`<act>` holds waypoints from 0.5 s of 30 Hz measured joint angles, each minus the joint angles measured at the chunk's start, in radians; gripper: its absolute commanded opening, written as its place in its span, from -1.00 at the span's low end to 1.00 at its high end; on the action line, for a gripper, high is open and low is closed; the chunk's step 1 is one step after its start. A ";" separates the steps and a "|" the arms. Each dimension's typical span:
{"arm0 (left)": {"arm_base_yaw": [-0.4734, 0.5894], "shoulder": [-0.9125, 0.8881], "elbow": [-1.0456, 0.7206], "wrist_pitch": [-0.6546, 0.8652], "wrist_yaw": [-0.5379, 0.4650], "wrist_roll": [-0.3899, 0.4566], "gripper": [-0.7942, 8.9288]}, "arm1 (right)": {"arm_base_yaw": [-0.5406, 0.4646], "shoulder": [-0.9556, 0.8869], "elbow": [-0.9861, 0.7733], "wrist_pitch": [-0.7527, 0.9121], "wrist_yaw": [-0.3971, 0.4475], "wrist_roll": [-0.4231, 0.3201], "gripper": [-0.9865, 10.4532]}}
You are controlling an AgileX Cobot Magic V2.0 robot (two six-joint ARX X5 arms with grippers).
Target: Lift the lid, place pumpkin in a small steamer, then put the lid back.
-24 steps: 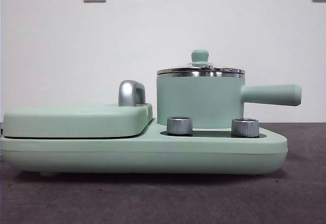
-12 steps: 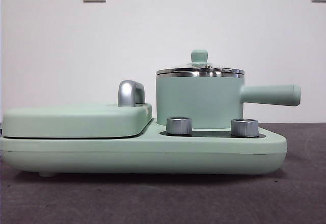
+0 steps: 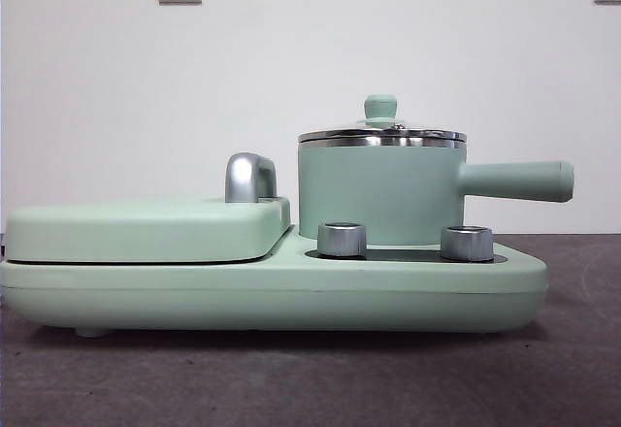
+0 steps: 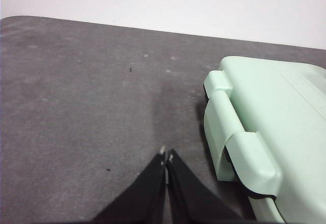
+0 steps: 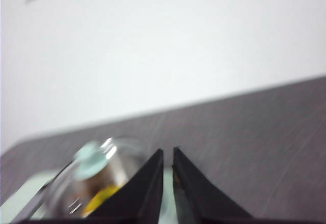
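The small steamer [image 3: 378,194] stands on the right side of the appliance base, its long handle [image 3: 514,180] pointing right. The glass lid [image 3: 381,137] sits on its rim, closed. In the blurred right wrist view the lid [image 5: 94,158] shows, with the yellow pumpkin [image 5: 99,199] under the glass, inside the pot. My right gripper [image 5: 168,151] is above and beside the pot, jaws together and empty. My left gripper [image 4: 166,155] is shut and empty over the dark table, beside the appliance's hinged end [image 4: 239,132]. Neither arm shows in the front view.
The wide mint-green appliance base [image 3: 272,296] carries a flat cover [image 3: 146,228] with a chrome handle [image 3: 249,177] on its left half. Two silver knobs [image 3: 342,239] [image 3: 467,243] stand in front of the pot. A white wall lies behind the dark table [image 3: 291,378].
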 measured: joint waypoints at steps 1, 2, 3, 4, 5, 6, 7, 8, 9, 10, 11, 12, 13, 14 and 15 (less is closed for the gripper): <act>0.000 0.000 0.000 0.000 0.000 0.000 -0.82 | -0.024 -0.018 -0.046 0.057 0.002 0.000 -0.78; 0.000 0.000 0.000 0.000 0.000 0.000 -0.82 | -0.055 -0.040 -0.100 0.116 0.003 0.000 -0.78; 0.000 0.000 0.000 0.000 0.000 0.000 -0.82 | -0.076 -0.058 -0.137 0.146 0.003 0.000 -0.78; 0.000 0.000 0.000 0.000 0.000 0.000 -0.82 | -0.094 -0.077 -0.169 0.165 0.003 0.000 -0.78; 0.000 0.000 0.000 0.000 0.000 0.000 -0.82 | -0.114 -0.099 -0.201 0.171 0.005 0.000 -0.78; 0.000 0.000 0.000 0.000 0.000 0.000 -0.82 | -0.131 -0.117 -0.229 0.172 0.006 0.000 -0.78; 0.000 0.000 0.000 0.000 0.000 0.000 -0.82 | -0.146 -0.130 -0.251 0.171 0.006 0.000 -0.78; 0.000 0.000 0.000 0.000 0.000 0.000 -0.82 | -0.167 -0.146 -0.277 0.171 0.006 0.000 -0.78; 0.000 0.000 0.000 0.000 0.000 0.000 -0.82 | -0.182 -0.157 -0.294 0.170 0.006 -0.002 -0.78; 0.000 0.000 0.000 0.000 0.000 0.000 -0.82 | -0.196 -0.166 -0.308 0.166 0.006 -0.006 -0.78; 0.000 0.000 0.000 0.000 0.000 0.000 -0.82 | -0.217 -0.175 -0.323 0.162 0.006 -0.013 -0.78; 0.000 0.000 0.000 0.000 0.000 0.000 -0.82 | -0.233 -0.180 -0.333 0.163 0.006 -0.016 -0.78; 0.000 0.000 0.000 0.000 0.000 0.000 -0.82 | -0.250 -0.187 -0.342 0.160 0.006 -0.018 -0.78; 0.000 0.000 0.000 0.000 0.000 0.000 -0.82 | -0.265 -0.193 -0.343 0.136 0.006 -0.022 -0.78; 0.000 0.000 0.000 0.000 0.000 0.000 -0.82 | -0.276 -0.197 -0.343 0.114 0.006 -0.028 -0.78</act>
